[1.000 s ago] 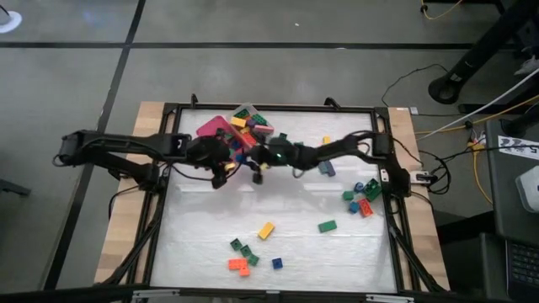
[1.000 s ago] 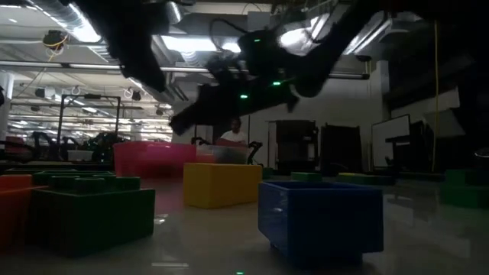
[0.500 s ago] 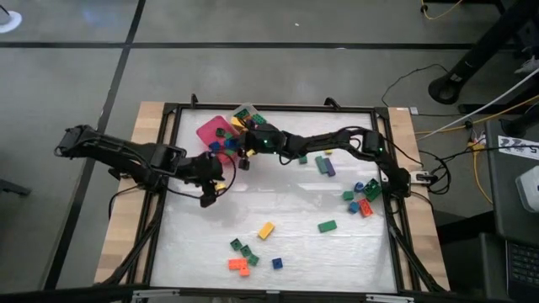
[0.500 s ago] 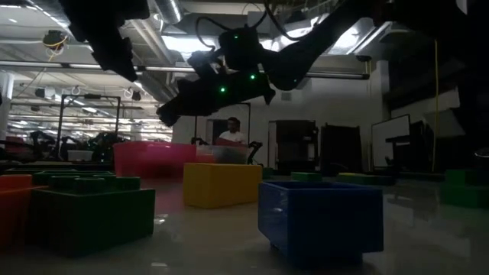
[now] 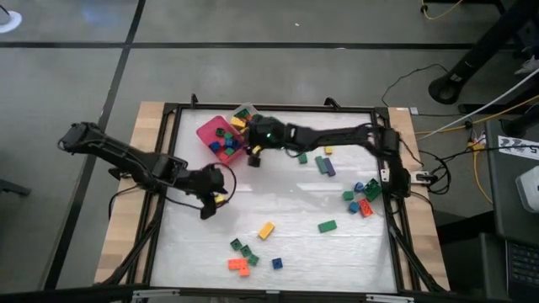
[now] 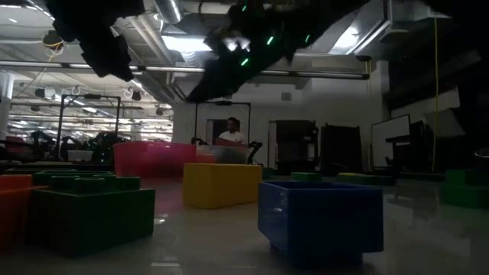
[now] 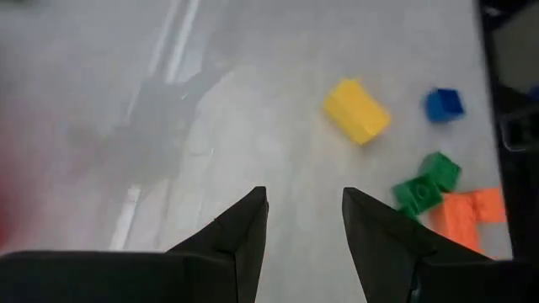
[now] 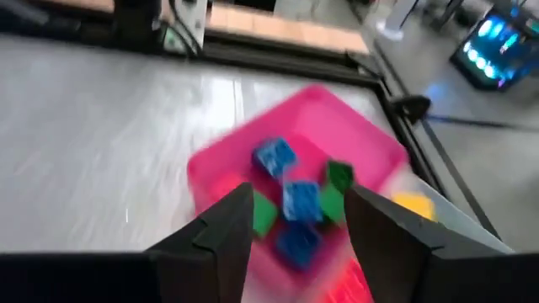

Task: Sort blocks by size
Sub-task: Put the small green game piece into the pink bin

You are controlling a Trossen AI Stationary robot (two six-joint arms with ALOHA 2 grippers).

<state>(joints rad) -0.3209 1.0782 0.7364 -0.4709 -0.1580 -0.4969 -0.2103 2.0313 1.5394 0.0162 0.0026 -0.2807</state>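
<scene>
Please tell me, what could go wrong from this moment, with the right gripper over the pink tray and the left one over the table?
1. The right gripper stands open above the pink tray, which already holds several blocks; a dropped block may bounce out.
2. The clear tray sits right beside the pink tray, so a block could land in the wrong one.
3. The left gripper is open and empty, away from the yellow block; it must travel to reach it.

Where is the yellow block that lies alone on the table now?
In the high view, the yellow block lies near the table's front middle, just above the green and orange blocks.
</scene>
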